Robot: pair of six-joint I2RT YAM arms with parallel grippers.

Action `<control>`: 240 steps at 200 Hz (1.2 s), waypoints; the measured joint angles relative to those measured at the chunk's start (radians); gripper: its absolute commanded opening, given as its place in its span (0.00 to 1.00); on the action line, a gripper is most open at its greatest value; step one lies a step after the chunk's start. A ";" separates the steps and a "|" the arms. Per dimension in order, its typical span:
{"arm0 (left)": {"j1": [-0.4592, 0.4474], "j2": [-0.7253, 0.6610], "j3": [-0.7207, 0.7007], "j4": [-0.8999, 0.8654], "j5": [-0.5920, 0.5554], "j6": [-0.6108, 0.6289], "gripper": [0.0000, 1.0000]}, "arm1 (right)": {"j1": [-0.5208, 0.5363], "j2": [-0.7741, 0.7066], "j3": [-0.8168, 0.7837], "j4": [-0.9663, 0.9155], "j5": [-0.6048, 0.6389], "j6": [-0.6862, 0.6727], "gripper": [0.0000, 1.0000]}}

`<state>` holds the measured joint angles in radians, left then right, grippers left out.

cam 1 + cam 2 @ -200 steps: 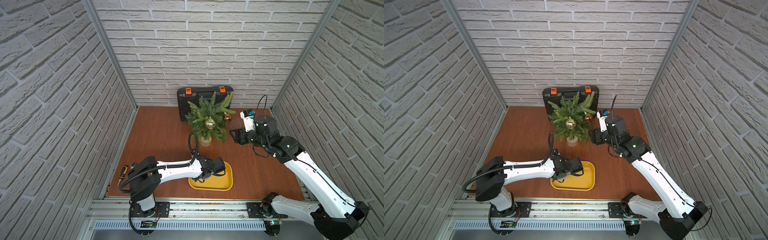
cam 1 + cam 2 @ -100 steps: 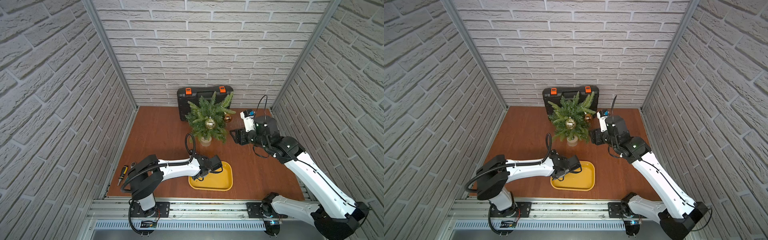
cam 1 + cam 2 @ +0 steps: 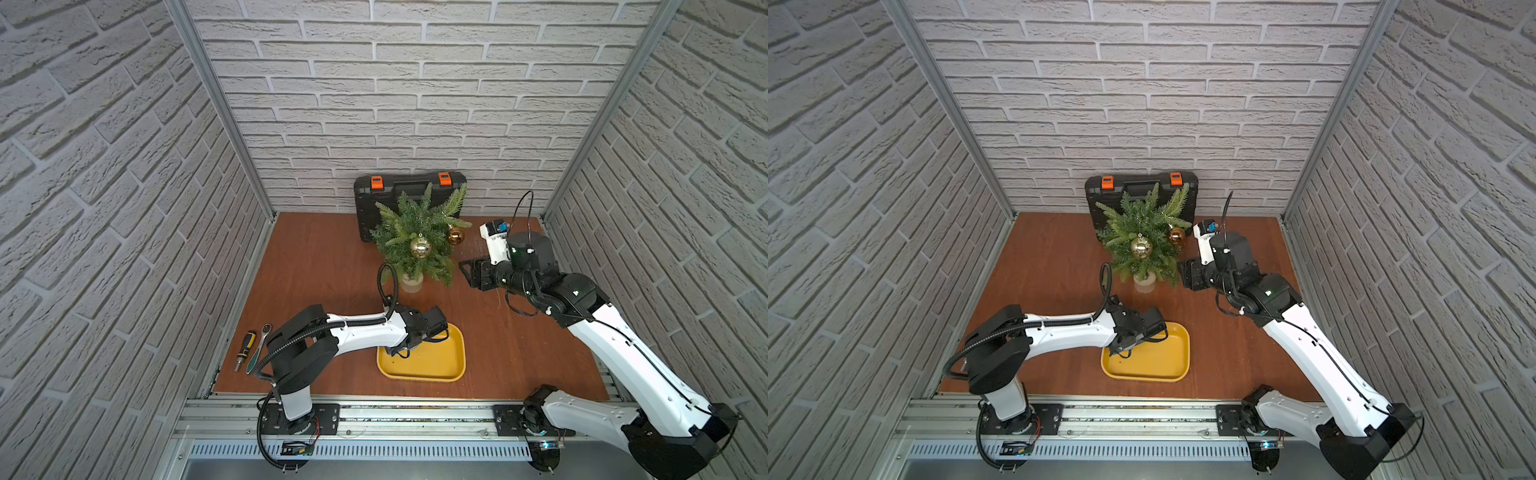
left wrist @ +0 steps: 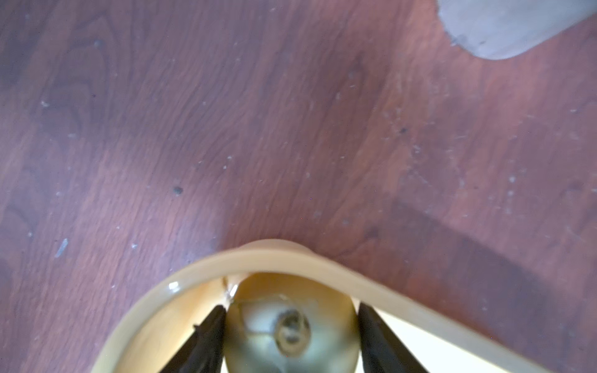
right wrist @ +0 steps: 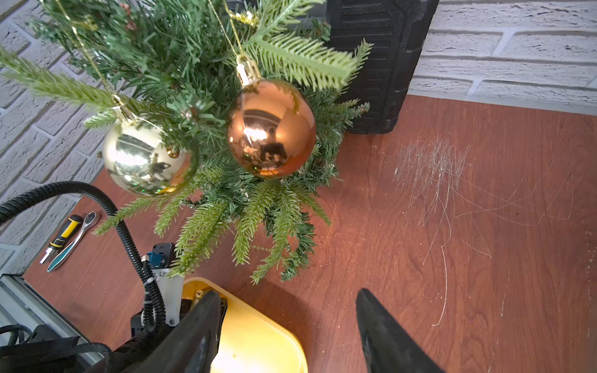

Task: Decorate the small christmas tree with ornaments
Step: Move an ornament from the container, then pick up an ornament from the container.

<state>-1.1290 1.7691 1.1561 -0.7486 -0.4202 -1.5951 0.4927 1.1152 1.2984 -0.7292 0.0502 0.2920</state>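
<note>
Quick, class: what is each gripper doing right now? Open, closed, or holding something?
Left gripper: part open, around the gold bauble in the tray.
Right gripper: open, holding nothing.

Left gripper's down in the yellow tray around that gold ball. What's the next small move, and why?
Probably settle and close the fingers: the left gripper has its black fingers still part open on both sides of the shiny gold bauble, lying in the yellow plastic tray.

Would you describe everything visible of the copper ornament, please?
The copper ornament is a glossy, mirror-like ball with a small gold cap and thin gold thread. It hangs cap-up from a branch of the small christmas tree, near the black case, beside the pale gold ornament. Needles touch it; nothing grips it.
</note>
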 measured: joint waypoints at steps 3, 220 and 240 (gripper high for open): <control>-0.001 0.003 0.009 -0.004 -0.002 0.007 0.61 | 0.000 0.000 0.000 0.000 0.000 0.000 0.68; 0.009 -0.179 0.017 -0.004 0.304 1.082 0.75 | 0.000 -0.060 -0.062 -0.014 0.007 0.008 0.67; 0.010 -0.205 -0.012 0.090 0.326 1.082 0.74 | 0.000 -0.060 -0.070 -0.016 0.008 0.008 0.67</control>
<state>-1.1187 1.5639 1.1439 -0.6590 -0.0944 -0.5129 0.4927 1.0557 1.2285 -0.7448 0.0586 0.3004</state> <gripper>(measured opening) 0.745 0.675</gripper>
